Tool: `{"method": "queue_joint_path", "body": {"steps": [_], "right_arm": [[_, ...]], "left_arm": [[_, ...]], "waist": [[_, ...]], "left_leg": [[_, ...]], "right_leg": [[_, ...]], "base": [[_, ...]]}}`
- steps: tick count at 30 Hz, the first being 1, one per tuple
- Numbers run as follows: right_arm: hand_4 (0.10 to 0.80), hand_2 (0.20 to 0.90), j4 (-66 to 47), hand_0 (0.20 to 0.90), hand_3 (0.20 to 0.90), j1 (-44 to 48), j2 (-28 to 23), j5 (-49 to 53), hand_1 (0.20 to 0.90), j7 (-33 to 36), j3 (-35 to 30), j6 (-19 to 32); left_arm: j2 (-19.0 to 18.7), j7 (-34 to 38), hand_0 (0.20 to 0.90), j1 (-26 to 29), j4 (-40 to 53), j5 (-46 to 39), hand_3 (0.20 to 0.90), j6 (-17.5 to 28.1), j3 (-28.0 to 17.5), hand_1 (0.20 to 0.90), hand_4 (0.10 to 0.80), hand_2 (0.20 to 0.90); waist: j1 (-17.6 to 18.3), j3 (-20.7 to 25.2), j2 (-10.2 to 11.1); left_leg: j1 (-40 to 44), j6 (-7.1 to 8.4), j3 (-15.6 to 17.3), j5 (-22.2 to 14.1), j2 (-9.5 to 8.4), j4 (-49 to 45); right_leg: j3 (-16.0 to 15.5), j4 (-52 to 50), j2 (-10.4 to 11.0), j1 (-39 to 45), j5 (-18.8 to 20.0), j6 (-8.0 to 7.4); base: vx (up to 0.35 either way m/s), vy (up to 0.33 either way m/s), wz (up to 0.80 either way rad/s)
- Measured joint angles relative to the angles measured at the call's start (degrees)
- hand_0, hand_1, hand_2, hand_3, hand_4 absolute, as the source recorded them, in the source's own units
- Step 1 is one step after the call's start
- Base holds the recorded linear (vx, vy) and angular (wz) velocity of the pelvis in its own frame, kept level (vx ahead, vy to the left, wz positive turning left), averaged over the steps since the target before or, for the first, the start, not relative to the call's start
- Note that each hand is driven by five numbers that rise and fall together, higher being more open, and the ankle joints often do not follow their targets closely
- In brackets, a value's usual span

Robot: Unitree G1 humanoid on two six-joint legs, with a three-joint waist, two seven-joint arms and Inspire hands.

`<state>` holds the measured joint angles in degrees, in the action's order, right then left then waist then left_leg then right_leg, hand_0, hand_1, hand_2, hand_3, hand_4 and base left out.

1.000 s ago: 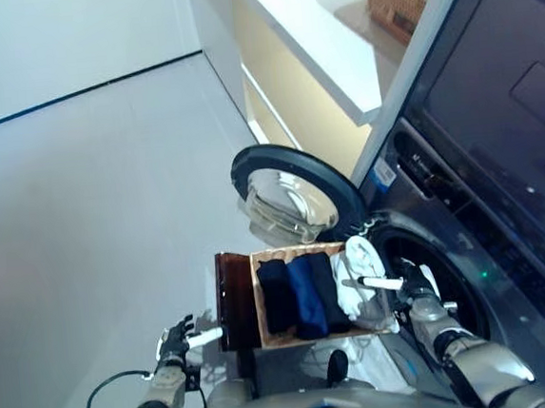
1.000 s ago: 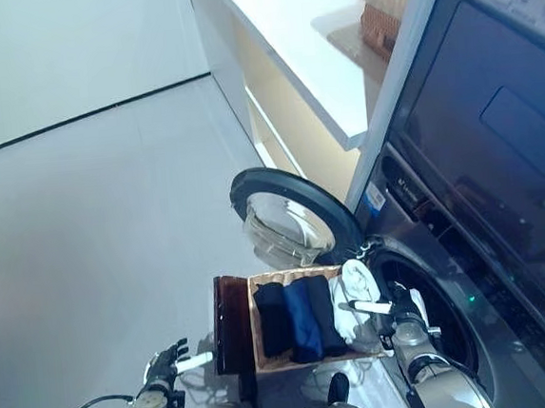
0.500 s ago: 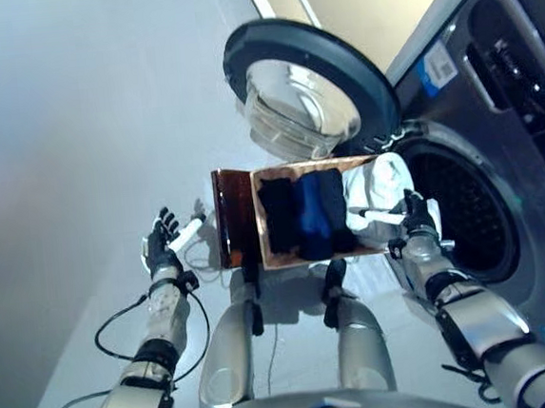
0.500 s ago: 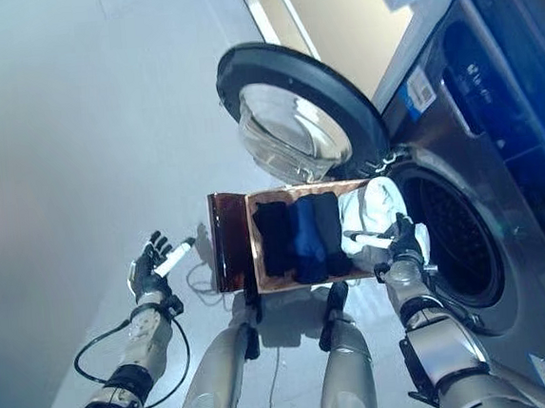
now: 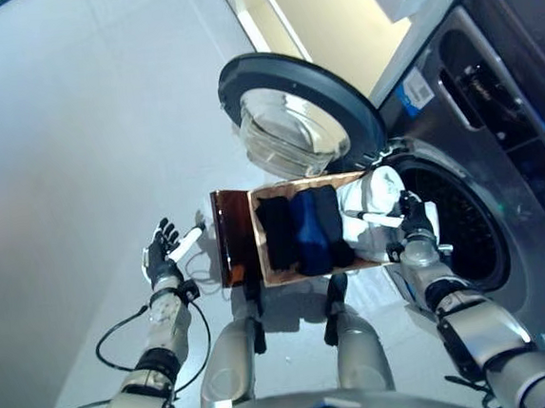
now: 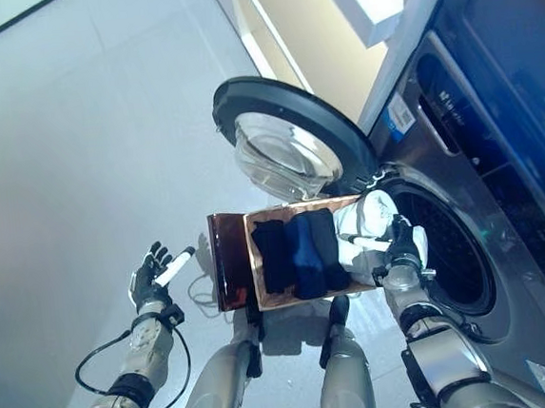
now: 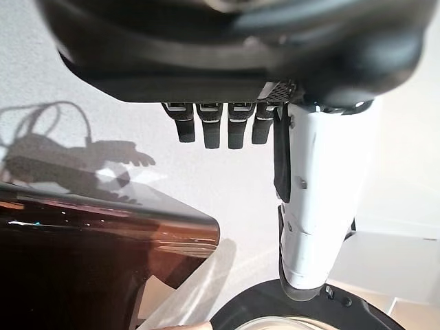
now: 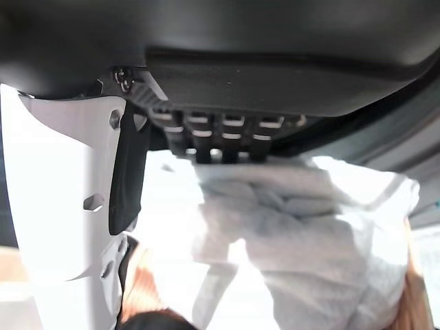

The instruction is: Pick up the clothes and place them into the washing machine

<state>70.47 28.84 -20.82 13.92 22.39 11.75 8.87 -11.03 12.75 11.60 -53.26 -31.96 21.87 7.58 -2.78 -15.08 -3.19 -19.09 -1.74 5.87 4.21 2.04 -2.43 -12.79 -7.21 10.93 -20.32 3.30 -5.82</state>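
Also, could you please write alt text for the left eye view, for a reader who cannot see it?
A wooden basket of folded dark and blue clothes stands on a brown wooden stand before a washing machine with its round door open. The right hand is at a white garment at the basket's drum-side end; the left hand hangs open, apart.

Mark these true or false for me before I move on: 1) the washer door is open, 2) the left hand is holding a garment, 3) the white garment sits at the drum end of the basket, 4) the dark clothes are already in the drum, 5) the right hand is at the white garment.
1. True: the washer door is swung open.
2. False: the left hand is open over the floor, holding nothing.
3. True: the white garment lies at the basket end nearest the drum.
4. False: the dark clothes lie folded in the basket.
5. True: the right hand is right at the white garment; its grip is unclear.
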Motion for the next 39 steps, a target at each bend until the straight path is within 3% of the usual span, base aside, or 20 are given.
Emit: {"method": "queue_joint_path", "body": {"steps": [5, 19, 26, 31, 35, 39], "right_arm": [[0.8, 0.9, 0.3, 0.9, 0.9, -4.99, 1.26, 0.02, 0.9, -0.1, -0.07, -0.02], [0.8, 0.9, 0.75, 0.9, 0.9, -7.5, 1.21, 1.19, 0.9, -0.07, -2.89, 0.02], [0.8, 0.9, 0.83, 0.9, 0.9, -7.64, 0.8, 1.23, 0.9, -0.01, -2.89, 0.04], [0.8, 0.9, 1.34, 0.9, 0.9, -7.17, -0.37, 1.24, 0.9, 0.41, -2.88, -0.02], [0.8, 0.9, 1.44, 0.9, 0.9, -3.66, -3.22, 1.33, 0.9, 1.67, -3.01, -0.11], [0.8, 0.9, 1.22, 0.9, 0.9, 0.76, -4.15, 2.41, 0.9, 3.25, -3.0, -0.03]], "left_arm": [[0.24, -0.32, 0.9, -2.1, -2.68, 0.0, 0.9, -0.31, 0.32, 0.9, 0.8, 0.9], [0.14, -0.41, 0.9, -4.38, -4.87, -0.01, 0.9, -0.36, 0.28, 0.9, 0.8, 0.9], [0.06, -0.5, 0.9, -3.85, -4.13, -0.52, 0.9, -0.3, 0.38, 0.9, 0.8, 0.9], [0.2, -0.6, 0.9, -3.45, -3.41, -1.77, 0.9, -0.17, 0.27, 0.9, 0.8, 0.9], [0.34, -0.28, 0.9, -0.08, -3.21, -4.91, 0.9, 0.27, -1.22, 0.9, 0.8, 0.9], [0.41, -0.13, 0.9, 0.65, -3.14, -6.33, 0.9, 1.13, -3.64, 0.9, 0.8, 0.9]], "waist": [[0.37, 2.93, 0.36], [0.95, 4.58, 0.51], [1.53, 4.72, 0.38], [1.74, 3.26, -0.84], [1.72, -0.56, -3.03], [1.54, -2.11, -3.49]], "left_leg": [[2.14, 0.01, 0.02, -0.02, -0.02, 1.02], [3.32, -0.01, 0.58, 0.02, -0.11, 1.46], [0.16, -0.11, 1.36, 0.38, -0.29, 1.49], [-1.76, -0.61, 1.53, 0.88, -0.83, 1.38], [-4.8, -0.88, 1.62, 1.23, -0.97, 1.0], [-7.65, -0.95, 1.99, 1.28, -0.95, 0.67]], "right_leg": [[-0.33, 2.59, -0.33, 2.95, 0.64, -0.18], [0.57, 3.74, -0.51, 3.81, 1.67, -0.3], [1.39, 3.37, -0.28, -0.13, 2.09, -0.02], [1.63, 3.25, 0.29, -2.15, 2.73, -0.31], [1.71, 3.19, 0.42, -4.92, 3.49, -0.43], [2.49, 2.56, 0.35, -8.32, 3.54, -0.37]], "base": [[0.0, 0.0, 0.0], [-0.007, 0.004, -0.03], [-0.049, 0.007, -0.05], [-0.025, 0.008, 0.0], [-0.005, 0.0, 0.02], [0.036, 0.012, -0.06]]}}
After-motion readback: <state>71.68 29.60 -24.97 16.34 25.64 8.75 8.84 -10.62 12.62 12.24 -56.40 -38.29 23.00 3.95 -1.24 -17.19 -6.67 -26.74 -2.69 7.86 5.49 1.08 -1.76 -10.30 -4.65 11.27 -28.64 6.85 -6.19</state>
